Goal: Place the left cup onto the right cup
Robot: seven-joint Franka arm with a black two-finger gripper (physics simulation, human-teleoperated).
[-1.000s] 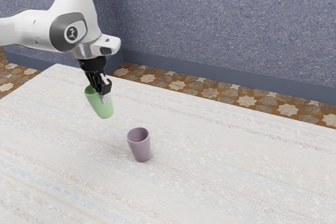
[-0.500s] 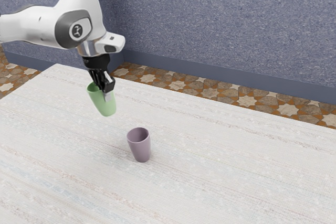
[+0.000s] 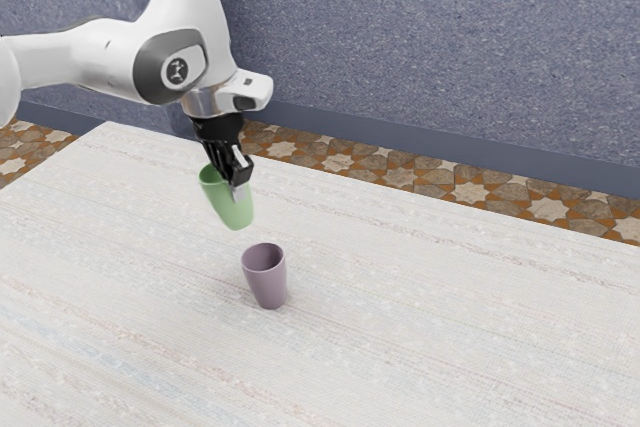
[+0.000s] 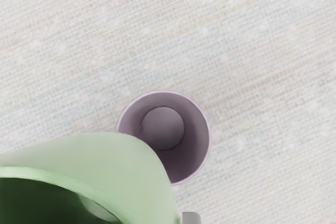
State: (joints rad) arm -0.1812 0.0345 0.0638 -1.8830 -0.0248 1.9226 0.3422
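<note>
claw [image 3: 232, 169]: clamped on the rim of the green cup [image 3: 228, 199], fingers pointing down.
green cup: held in the air, tilted, clear of the desk [image 3: 450, 327]; just above the purple cup [image 3: 266, 275], offset toward the exterior view's left.
purple cup: upright, mouth open, well in from the desk's edges.
desk: pale wood grain.

We find no words, numbers or brand names that can be read. One mark noted: a small white emblem on the grey round cap [image 3: 177, 68] of the arm [image 3: 90, 52], a figure rather than letters, too small to make out.
</note>
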